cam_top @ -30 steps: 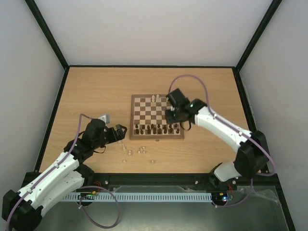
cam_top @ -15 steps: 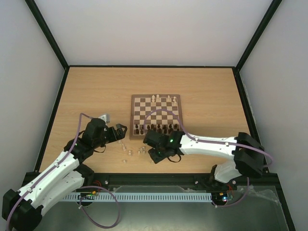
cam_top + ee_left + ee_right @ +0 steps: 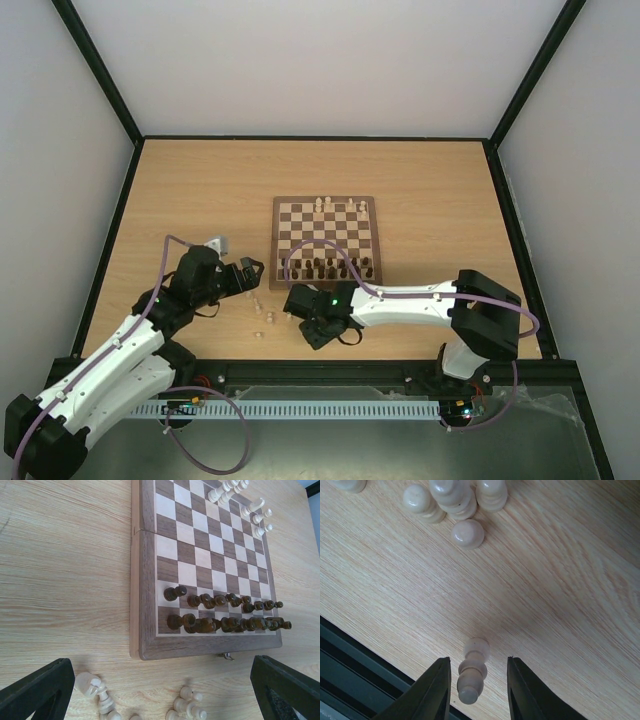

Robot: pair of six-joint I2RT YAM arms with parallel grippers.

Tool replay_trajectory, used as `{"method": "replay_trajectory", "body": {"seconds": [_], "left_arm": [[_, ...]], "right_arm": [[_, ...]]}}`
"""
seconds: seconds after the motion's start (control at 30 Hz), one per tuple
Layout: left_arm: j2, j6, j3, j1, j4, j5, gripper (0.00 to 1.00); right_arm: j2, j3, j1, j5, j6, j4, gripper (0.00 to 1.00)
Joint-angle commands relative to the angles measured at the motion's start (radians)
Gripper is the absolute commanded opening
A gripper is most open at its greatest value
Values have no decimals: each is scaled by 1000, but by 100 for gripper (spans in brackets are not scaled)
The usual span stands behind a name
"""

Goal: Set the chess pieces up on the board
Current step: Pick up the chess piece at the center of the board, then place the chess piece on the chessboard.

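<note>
The board (image 3: 277,245) lies mid-table, with dark pieces (image 3: 325,268) along its near rows and a few pale chess pieces (image 3: 320,205) on its far row. More pale pieces (image 3: 270,312) lie loose on the table, front left of the board. My right gripper (image 3: 318,333) hangs over the front strip of the table. In the right wrist view its jaws (image 3: 478,661) straddle one standing pale pawn (image 3: 472,672), with a gap showing on each side. My left gripper (image 3: 250,272) is wide open left of the board, and loose pale pieces (image 3: 95,690) lie between its fingers (image 3: 40,690).
Just beyond the pawn is a cluster of pale pieces (image 3: 452,500). The table's black front edge (image 3: 350,660) runs right beside the right gripper. The board (image 3: 145,580) has a small metal clasp (image 3: 227,655) on its near edge.
My right arm swung from the board's far right corner down to the table's front strip, and its jaws narrowed around the standing pawn. The left arm has not moved.
</note>
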Motion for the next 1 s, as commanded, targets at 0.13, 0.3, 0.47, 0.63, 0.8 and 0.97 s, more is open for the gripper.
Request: {"method": "replay_trajectory", "body": {"seconds": [0.13,0.3,0.47,0.63,0.8,0.97], "left_arm": [[-4,8,20,7,-1,-11,100],[-6,6,12,7,3,-8,99],[1,6,3,7,20,1,100],[17,10,-2,7,40,10,99],[33,17,-3,7,52,14,100],[45,20,-4,10,58,23,99]], "right_arm": [[-6,4,9,39,25,-47,8],[-34,13,9,64,24,-83,6],[-85,172,-40,183,-1,-225,6],[-116,409,-277,257,-108,-351,7],[38,678,-505,231,-209,-412,7],[261,975,-642,183,-264,-490,7]]}}
